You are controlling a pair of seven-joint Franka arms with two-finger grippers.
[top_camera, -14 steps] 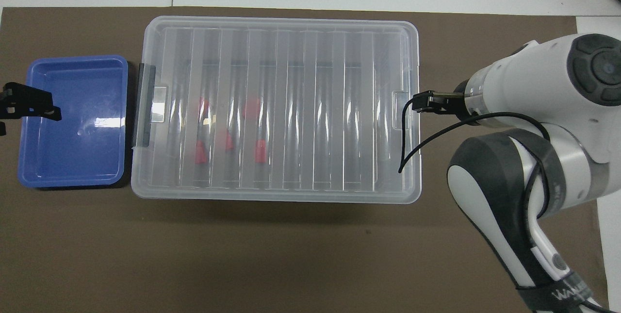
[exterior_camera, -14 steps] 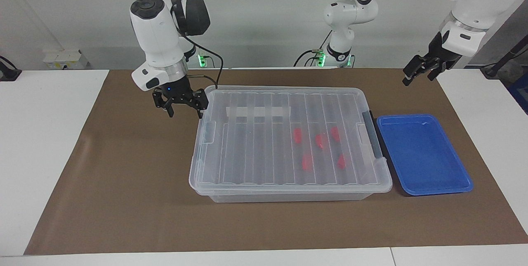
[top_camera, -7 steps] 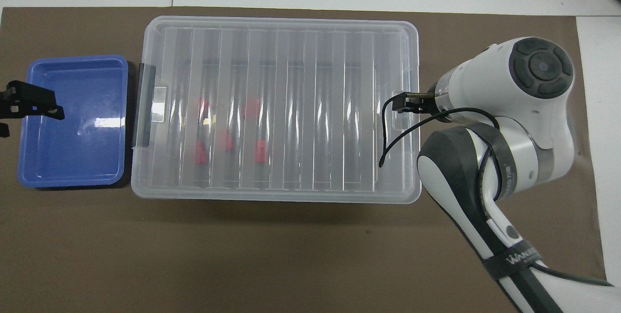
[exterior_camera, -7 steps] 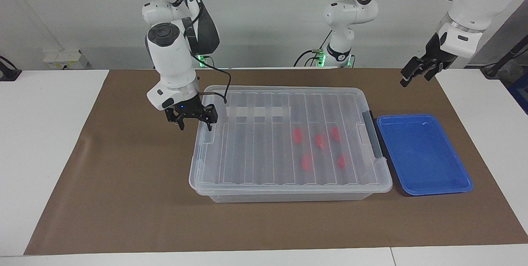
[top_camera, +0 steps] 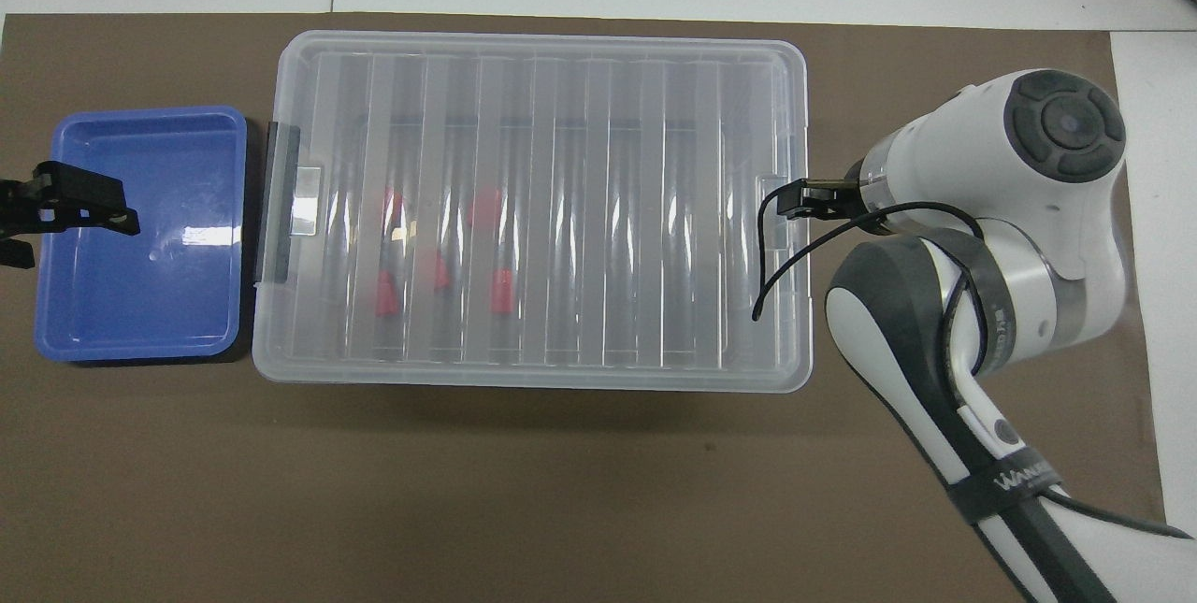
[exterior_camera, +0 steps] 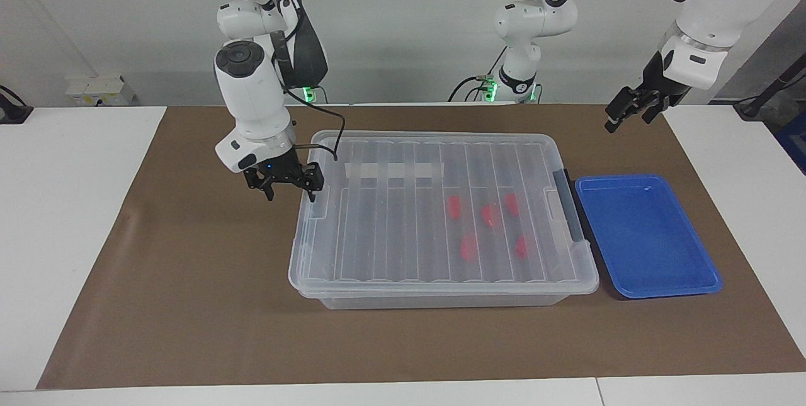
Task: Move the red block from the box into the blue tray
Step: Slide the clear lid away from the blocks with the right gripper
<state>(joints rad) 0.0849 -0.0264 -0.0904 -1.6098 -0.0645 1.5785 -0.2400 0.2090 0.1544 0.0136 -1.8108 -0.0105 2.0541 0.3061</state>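
The large clear plastic box [exterior_camera: 441, 217] with its ribbed see-through lid fills mid-frame on the brown mat [exterior_camera: 189, 299], lid on. The shallow bright blue tray [exterior_camera: 645, 236] sits just beside its dark grey latch end. Five small red blocks [exterior_camera: 488, 214] show through the lid, clustered toward the tray.

The facing view shows the right gripper [exterior_camera: 286, 189] clear of the table, at centre left by the box's other end, fingers spread, empty, well apart from the blocks. The overhead view shows it at the box's edge.

The left gripper [exterior_camera: 626, 113], upper right, hangs open and empty; overhead it overlaps the tray's edge.
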